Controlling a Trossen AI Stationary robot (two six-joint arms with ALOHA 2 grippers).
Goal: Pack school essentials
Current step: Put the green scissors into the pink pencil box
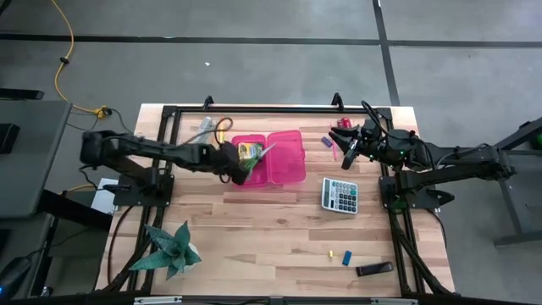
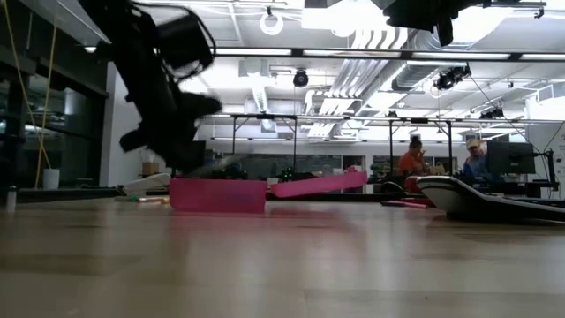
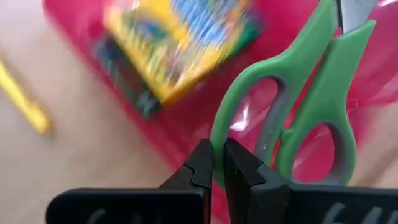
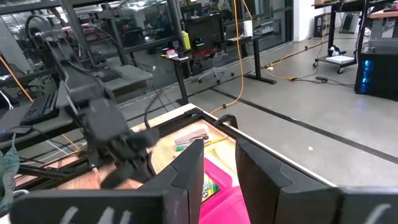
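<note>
- The left gripper [image 3: 217,165] is clamped on the handle of the green-handled scissors [image 3: 298,106], holding them over the pink case [image 1: 284,165].
- The crayon box [image 3: 177,43] lies inside the pink case.
- A yellow pencil [image 3: 25,99] lies on the surface just beside the case.
- The right gripper [image 4: 217,165] waits well apart from the case, fingers partly spread, holding nothing.

Bright overhead lighting, with blur in three of the views

Ceiling lights [image 2: 265,19] are glaring white in the low view, leaving the left arm [image 2: 154,71] dark and smeared. The crayon box [image 3: 177,43] is blurring in the left wrist view while the scissors [image 3: 298,106] are staying sharper. The wooden surface [image 1: 279,224] is looking evenly lit from above.
</note>
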